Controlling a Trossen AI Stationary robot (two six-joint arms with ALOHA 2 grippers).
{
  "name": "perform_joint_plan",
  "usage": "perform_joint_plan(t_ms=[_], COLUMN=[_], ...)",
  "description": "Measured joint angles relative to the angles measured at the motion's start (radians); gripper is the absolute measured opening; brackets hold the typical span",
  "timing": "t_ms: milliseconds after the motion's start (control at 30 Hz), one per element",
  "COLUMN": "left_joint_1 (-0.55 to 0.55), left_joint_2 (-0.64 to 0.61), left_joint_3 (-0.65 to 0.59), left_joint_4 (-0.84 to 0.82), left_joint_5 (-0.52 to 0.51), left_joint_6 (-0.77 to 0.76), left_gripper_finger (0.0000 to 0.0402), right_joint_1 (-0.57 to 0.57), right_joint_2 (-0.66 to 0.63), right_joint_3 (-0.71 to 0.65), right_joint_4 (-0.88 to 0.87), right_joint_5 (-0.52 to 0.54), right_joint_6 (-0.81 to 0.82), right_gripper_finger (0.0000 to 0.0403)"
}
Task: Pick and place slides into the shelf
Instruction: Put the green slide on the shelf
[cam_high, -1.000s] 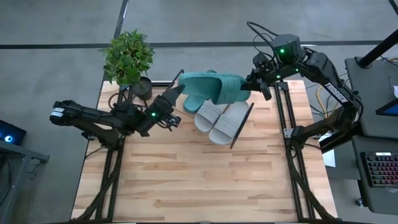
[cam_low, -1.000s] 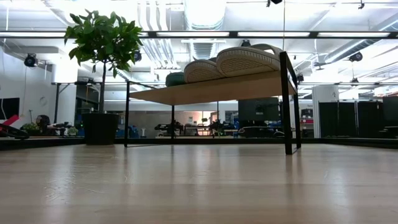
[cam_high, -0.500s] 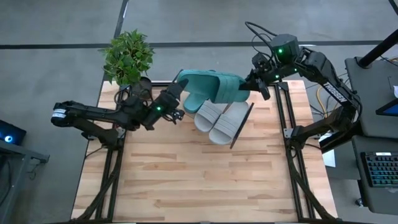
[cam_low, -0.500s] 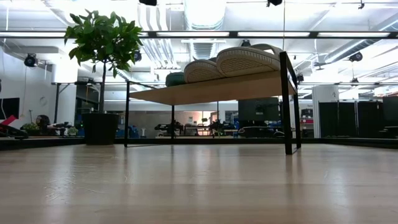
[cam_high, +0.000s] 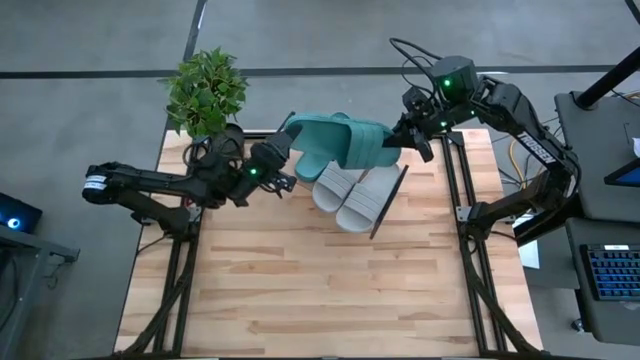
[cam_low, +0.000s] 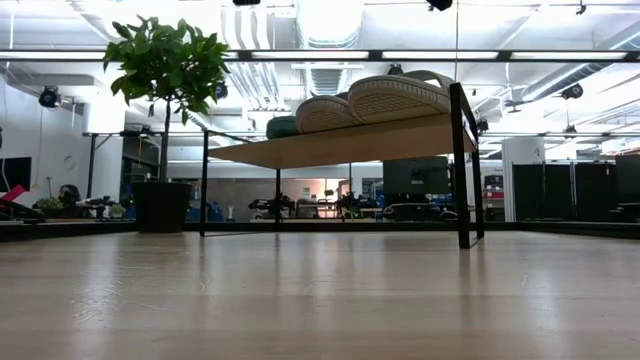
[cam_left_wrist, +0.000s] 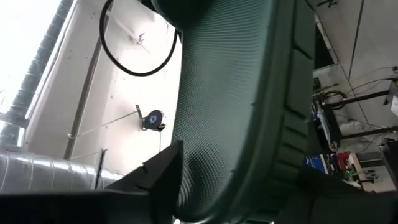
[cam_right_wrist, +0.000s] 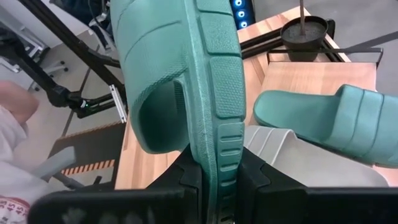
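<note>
Overhead, the right gripper (cam_high: 404, 139) jaws pinch a teal slide (cam_right_wrist: 205, 81) above the shelf (cam_low: 350, 140); left's unclear.

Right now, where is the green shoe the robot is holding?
In the high view, the right gripper pinches one teal slide above the far end of the shelf, beside the other teal slide, with the two grey slides just in front.

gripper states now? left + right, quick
Left tool: at a teal slide over the shelf; cannot tell whether it grips.
Right tool: closed on the edge of the other teal slide.
</note>
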Motion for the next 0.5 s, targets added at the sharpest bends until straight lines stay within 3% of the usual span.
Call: perform_joint_plan(t_ms=[267,500], left_joint_1=[0.006,0.011], left_joint_2=[0.049,0.055], left_joint_3=[0.017,0.016], left_joint_4=[-0.001,0.051], left_joint_5=[-0.119,-0.131], left_joint_6=[-0.001,-0.004], left_gripper_finger=[0.0051,0.0047], right_joint_1=[-0.001,-0.001], right_joint_2=[0.000,0.000], right_joint_3=[0.000,0.000], right_joint_4=[-0.004,0.013], right_joint_5=[-0.003,0.002], right_joint_6=[-0.001,0.000], right_gripper_finger=[0.0034,0.0077])
